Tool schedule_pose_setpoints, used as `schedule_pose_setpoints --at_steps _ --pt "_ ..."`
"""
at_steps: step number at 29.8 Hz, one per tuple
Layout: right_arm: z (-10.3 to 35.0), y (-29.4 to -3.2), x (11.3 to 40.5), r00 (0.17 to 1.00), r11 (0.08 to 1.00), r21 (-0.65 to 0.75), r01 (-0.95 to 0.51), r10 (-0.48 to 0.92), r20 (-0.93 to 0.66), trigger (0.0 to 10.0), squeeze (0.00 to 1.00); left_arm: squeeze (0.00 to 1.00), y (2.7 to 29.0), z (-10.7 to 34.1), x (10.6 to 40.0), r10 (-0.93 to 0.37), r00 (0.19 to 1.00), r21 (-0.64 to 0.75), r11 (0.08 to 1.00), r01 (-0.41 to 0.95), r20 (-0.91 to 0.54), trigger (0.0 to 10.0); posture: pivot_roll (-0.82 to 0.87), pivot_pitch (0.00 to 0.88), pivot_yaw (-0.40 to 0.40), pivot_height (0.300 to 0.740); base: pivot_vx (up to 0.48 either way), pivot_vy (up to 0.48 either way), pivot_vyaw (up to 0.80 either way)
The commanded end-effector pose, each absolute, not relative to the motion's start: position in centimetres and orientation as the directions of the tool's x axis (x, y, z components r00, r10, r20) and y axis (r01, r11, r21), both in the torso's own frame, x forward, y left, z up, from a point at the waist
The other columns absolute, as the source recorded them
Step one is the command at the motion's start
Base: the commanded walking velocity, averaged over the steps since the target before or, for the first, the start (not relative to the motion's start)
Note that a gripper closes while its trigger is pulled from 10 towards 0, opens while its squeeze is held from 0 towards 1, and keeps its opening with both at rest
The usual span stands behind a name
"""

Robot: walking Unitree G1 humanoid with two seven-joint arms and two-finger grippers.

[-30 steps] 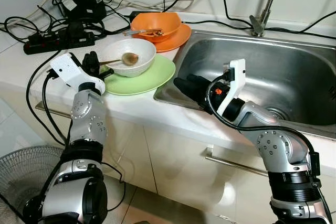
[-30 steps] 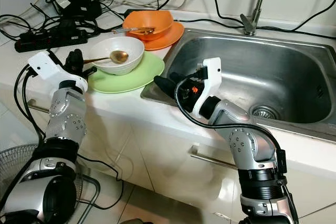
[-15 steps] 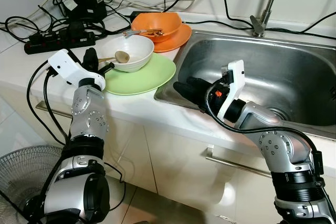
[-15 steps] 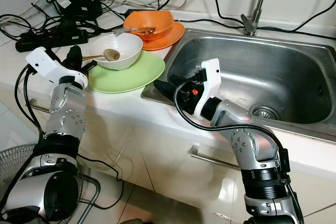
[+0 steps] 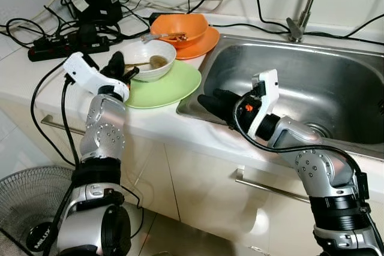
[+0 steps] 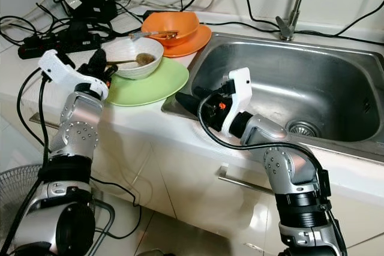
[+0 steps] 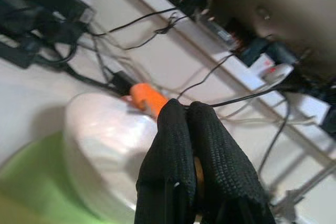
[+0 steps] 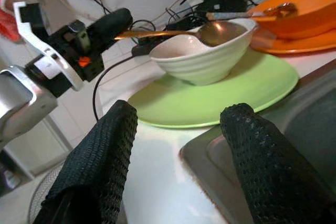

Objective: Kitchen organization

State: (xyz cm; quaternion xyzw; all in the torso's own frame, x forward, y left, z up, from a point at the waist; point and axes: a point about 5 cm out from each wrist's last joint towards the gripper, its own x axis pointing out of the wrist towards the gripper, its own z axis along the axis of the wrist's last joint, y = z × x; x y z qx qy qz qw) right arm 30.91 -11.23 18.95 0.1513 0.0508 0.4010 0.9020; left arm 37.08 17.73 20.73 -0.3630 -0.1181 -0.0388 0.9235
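Left claw (image 5: 123, 71) raised beside white bowl (image 5: 147, 59), clamped on spoon handle (image 8: 157, 33); right claw (image 5: 211, 101) spread apart over sink rim (image 5: 191, 111).

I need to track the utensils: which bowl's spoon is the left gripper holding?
The white bowl on the green plate; left gripper pinches its spoon.

Sink (image 5: 312, 82): brushed steel, satin sheen. White bowl (image 5: 146, 60): glossy glazed, ribbed. Green plate (image 5: 165, 88): smooth, glossy. Orange bowl (image 5: 180, 28): glossy plastic look. Desk (image 5: 36, 76): smooth, pale. Right gripper (image 8: 178, 156) fingers (image 8: 100, 156): matt black, knobbly texture.
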Motion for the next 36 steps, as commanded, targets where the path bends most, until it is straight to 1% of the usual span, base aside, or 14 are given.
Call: schedule_pose_setpoints --at_steps 1,6,7,8,10,13,17,20,23,28,31,32,36 --pt "19.7 -11.2 31.3 0.681 0.634 0.311 -0.708 0.729 0.064 10.0 0.00 0.00 17.4 20.8 36.7 -0.020 0.965 -0.663 0.723 0.194 0.261 0.0 -0.10 0.000 0.079 0.740 0.000 0.000 0.00" --pt "20.0 -11.4 31.8 0.715 0.649 0.352 -0.674 0.693 0.092 10.0 0.00 0.00 17.1 21.1 35.8 -0.073 0.955 -0.681 0.685 0.258 0.287 0.0 -0.10 0.000 0.077 0.740 0.000 0.000 0.00" --pt "20.1 -11.5 32.1 0.730 0.643 0.399 -0.654 0.674 0.111 10.0 0.00 0.00 16.8 21.3 35.6 -0.099 0.948 -0.690 0.663 0.289 0.303 0.0 -0.10 0.000 0.075 0.740 0.000 0.000 0.00" --pt "20.1 -11.5 32.1 0.730 0.643 0.399 -0.654 0.674 0.111 10.0 0.00 0.00 16.8 21.3 35.6 -0.099 0.948 -0.690 0.663 0.289 0.303 0.0 -0.10 0.000 0.075 0.740 0.000 0.000 0.00" --pt "20.2 -11.6 32.3 0.747 0.629 0.455 -0.630 0.652 0.132 10.0 0.00 0.00 16.5 21.5 35.4 -0.130 0.938 -0.701 0.634 0.327 0.320 0.0 -0.10 0.000 0.075 0.740 0.000 0.000 0.00" --pt "20.2 -11.4 33.1 0.779 0.576 0.587 -0.569 0.605 0.163 10.0 0.00 0.00 15.3 21.6 35.1 -0.206 0.909 -0.719 0.559 0.413 0.362 0.0 -0.10 0.000 0.074 0.740 0.000 0.000 0.00" --pt "20.0 -11.3 33.3 0.790 0.573 0.606 -0.551 0.593 0.157 10.0 0.00 0.00 14.9 21.7 35.0 -0.219 0.903 -0.719 0.548 0.428 0.371 0.0 -0.10 0.000 0.074 0.740 0.000 0.000 0.00" --pt "19.8 -11.4 33.3 0.798 0.569 0.625 -0.535 0.583 0.152 10.0 0.00 0.00 14.6 22.1 34.8 -0.228 0.891 -0.724 0.521 0.452 0.392 0.0 -0.10 0.000 0.073 0.740 0.000 0.000 0.00" --pt "19.7 -11.3 33.5 0.810 0.548 0.665 -0.508 0.567 0.151 10.0 0.00 0.00 13.5 22.0 34.4 -0.270 0.871 -0.749 0.445 0.492 0.411 0.0 -0.10 0.000 0.073 0.740 0.000 0.000 0.00" --pt "19.8 -11.2 33.7 0.817 0.531 0.691 -0.491 0.556 0.154 10.0 0.00 0.00 12.7 21.9 34.0 -0.284 0.854 -0.793 0.328 0.514 0.436 0.0 -0.10 0.000 0.074 0.740 0.000 0.000 0.00" --pt "19.9 -11.3 33.9 0.823 0.519 0.706 -0.482 0.546 0.160 10.0 0.00 0.00 12.4 21.7 33.9 -0.297 0.853 -0.798 0.318 0.512 0.429 0.0 -0.10 0.000 0.074 0.740 0.000 0.000 0.00" --pt "20.0 -11.4 34.0 0.830 0.500 0.728 -0.470 0.531 0.171 10.0 0.00 0.00 12.2 21.4 33.7 -0.306 0.854 -0.803 0.312 0.507 0.421 0.0 -0.10 0.000 0.074 0.740 0.000 0.000 0.00" --pt "20.3 -11.9 34.3 0.843 0.472 0.756 -0.454 0.503 0.192 10.0 0.00 0.00 12.0 21.2 33.5 -0.329 0.847 -0.809 0.288 0.512 0.418 0.0 -0.10 0.000 0.074 0.740 0.000 0.000 0.00"
